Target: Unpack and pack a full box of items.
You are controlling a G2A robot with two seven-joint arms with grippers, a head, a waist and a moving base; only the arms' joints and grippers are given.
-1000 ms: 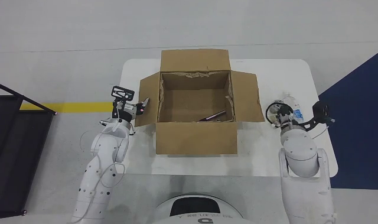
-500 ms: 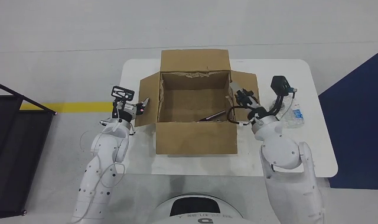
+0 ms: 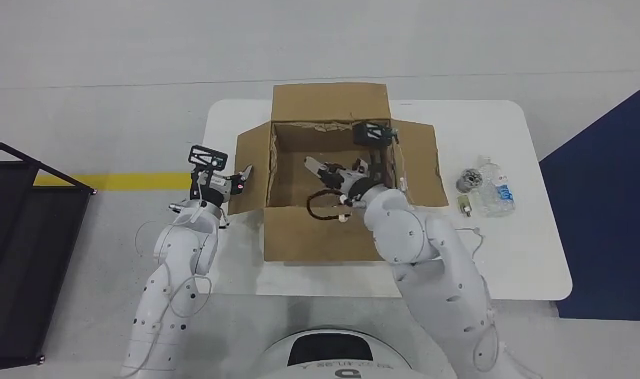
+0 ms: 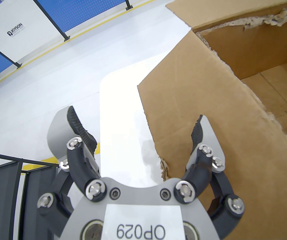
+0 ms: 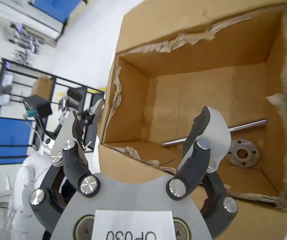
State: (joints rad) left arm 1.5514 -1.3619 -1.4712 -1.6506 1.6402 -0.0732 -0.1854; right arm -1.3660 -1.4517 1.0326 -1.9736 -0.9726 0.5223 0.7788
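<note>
Swung in from the tabletop's (image 3: 500, 249) right, our right fingers (image 5: 199, 126) hover wide open, empty, over the box (image 5: 208, 63); rod (image 5: 246, 125) lies on its floor beyond them, axis crosswise; left fingers (image 4: 81, 131), open and empty, sit farther off.

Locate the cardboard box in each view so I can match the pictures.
Top view: the cardboard box stands in the middle of the white table, flaps open.
Left wrist view: its side flap lies just ahead of the open left gripper.
Right wrist view: its inside lies below the open right gripper, rod and flange on its floor.
Shared landmark: the torn rim of the box's far wall.
</note>
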